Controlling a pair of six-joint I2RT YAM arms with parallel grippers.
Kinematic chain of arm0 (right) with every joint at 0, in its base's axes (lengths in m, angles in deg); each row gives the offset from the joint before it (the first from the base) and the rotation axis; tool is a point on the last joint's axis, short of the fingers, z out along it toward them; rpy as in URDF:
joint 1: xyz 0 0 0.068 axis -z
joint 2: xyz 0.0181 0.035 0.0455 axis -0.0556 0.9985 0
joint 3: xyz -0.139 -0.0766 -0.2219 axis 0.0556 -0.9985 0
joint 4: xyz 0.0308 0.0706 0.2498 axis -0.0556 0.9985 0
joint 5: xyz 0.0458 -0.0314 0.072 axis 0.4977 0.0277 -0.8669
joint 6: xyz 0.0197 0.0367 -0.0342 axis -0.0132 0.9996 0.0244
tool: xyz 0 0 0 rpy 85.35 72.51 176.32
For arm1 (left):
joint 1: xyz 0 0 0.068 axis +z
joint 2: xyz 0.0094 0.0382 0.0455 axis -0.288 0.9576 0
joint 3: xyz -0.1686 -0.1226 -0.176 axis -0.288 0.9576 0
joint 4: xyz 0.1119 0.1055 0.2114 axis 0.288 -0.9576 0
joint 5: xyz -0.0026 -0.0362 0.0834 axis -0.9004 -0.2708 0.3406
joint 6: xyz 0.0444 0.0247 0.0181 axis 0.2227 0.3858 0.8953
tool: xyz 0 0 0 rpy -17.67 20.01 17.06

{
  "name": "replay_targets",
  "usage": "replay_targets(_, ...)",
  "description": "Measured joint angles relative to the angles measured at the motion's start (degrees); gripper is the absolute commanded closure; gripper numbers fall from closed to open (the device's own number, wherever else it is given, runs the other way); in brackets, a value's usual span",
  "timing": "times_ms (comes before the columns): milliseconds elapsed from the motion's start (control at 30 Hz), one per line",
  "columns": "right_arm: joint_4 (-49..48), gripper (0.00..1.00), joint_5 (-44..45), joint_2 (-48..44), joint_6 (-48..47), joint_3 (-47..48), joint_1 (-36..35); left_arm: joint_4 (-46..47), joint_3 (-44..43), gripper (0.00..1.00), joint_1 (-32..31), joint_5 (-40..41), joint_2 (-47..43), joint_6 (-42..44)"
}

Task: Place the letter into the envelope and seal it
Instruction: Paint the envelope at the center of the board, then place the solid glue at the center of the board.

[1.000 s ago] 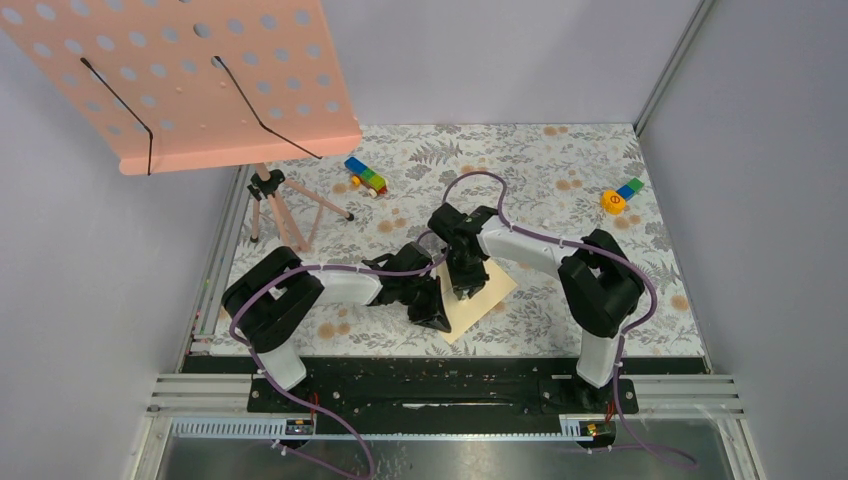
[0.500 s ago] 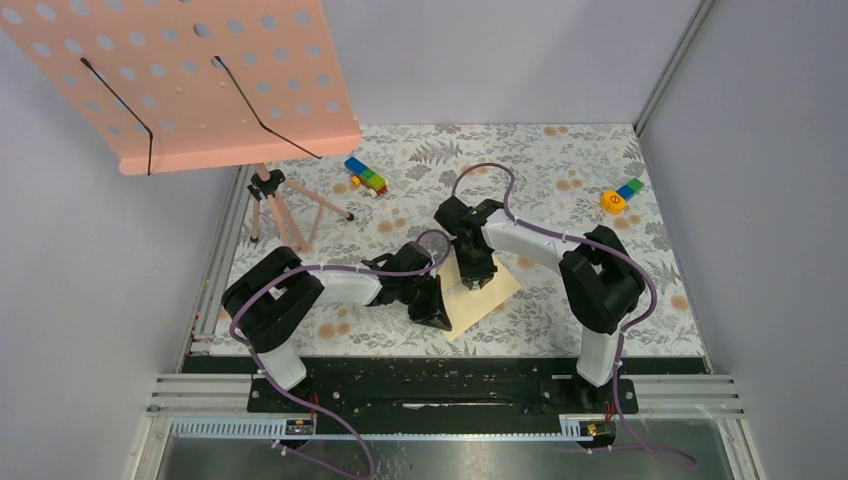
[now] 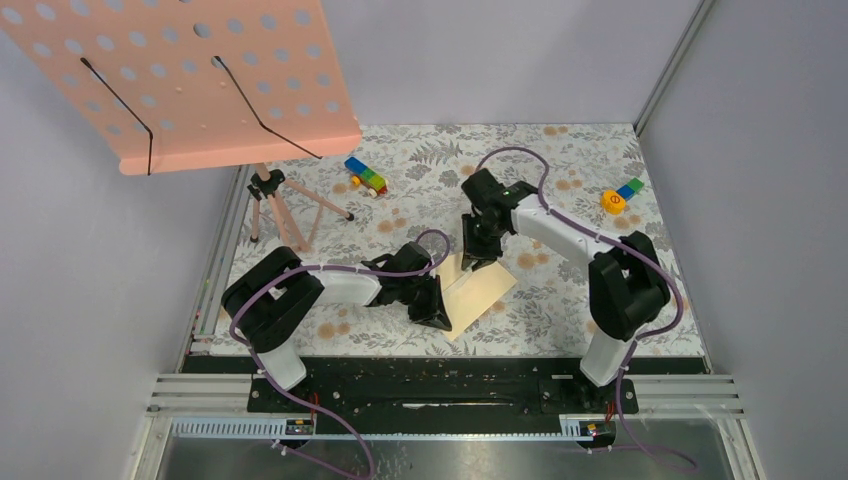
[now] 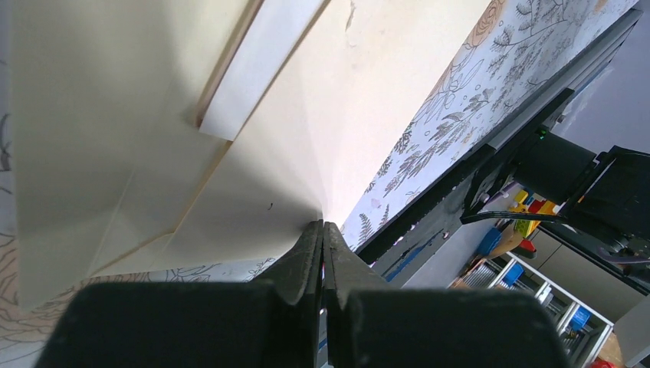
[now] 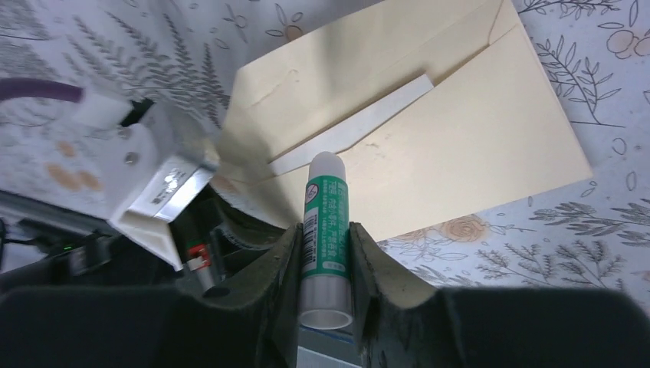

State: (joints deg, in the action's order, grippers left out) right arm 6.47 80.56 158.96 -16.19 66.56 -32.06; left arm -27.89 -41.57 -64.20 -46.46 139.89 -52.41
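Drawn back toward the far right since the earlier frame, the right gripper (image 3: 474,252) is now held over the envelope's far edge rather than its middle. On the patterned table (image 3: 560,170) the envelope (image 3: 482,293) is laid with its long axis running near-left to far-right, its flap (image 5: 322,69) open. Its near-left corner appears pinched by the fully closed left gripper (image 4: 323,230). A glue stick (image 5: 325,207) is clamped in the partly closed right gripper, its tip aimed near-left at a white strip (image 5: 360,123) at the mouth. Whether that strip is the letter cannot be told.
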Motion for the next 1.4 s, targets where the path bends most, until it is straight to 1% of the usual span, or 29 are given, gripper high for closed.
replay_targets(200, -4.5, 1.0, -7.7, -2.3, 2.5, -2.6, 3.8, 0.7, 0.3, 1.0, 0.0, 0.0, -0.1, -0.2)
replay_targets(400, -8.1, 1.0, -13.2, -3.3, 4.2, -8.2, 7.0, 0.7, 0.3, 1.0, 0.0, 0.0, -0.1, -0.2)
replay_targets(533, -10.5, 1.0, -17.2, -6.0, 4.3, -11.8, 13.1, 0.5, 0.3, 1.0, 0.0, 0.0, -0.1, -0.2)
replay_targets(667, -16.0, 1.0, -23.0, -9.4, 4.2, -17.3, 21.1, -1.2, 0.2, 1.0, -0.2, 0.1, -0.9, 0.7)
replay_targets(800, -26.9, 1.0, -30.2, -10.9, 5.9, -25.1, 29.3, -2.9, 0.2, 1.0, -0.4, 0.3, -2.5, 1.5)
replay_targets(967, -39.9, 1.0, -35.5, -10.4, 10.3, -31.9, 36.4, -4.2, 0.0, 1.0, -0.5, 0.5, -5.2, 2.4)
replay_targets(1133, -57.2, 1.0, -40.0, -7.0, 18.1, -37.1, 40.5, -6.7, -1.9, 1.0, -0.5, 1.0, -6.3, 3.5)
replay_targets(1233, -63.5, 1.0, -41.6, -4.4, 21.2, -39.0, 42.1, -7.8, -2.4, 1.0, -0.5, 1.9, -7.7, 4.0)
replay_targets(1400, -70.4, 1.0, -44.1, -1.8, 24.0, -41.2, 44.1, -10.0, -4.0, 1.0, -0.5, 3.5, -9.9, 4.5)
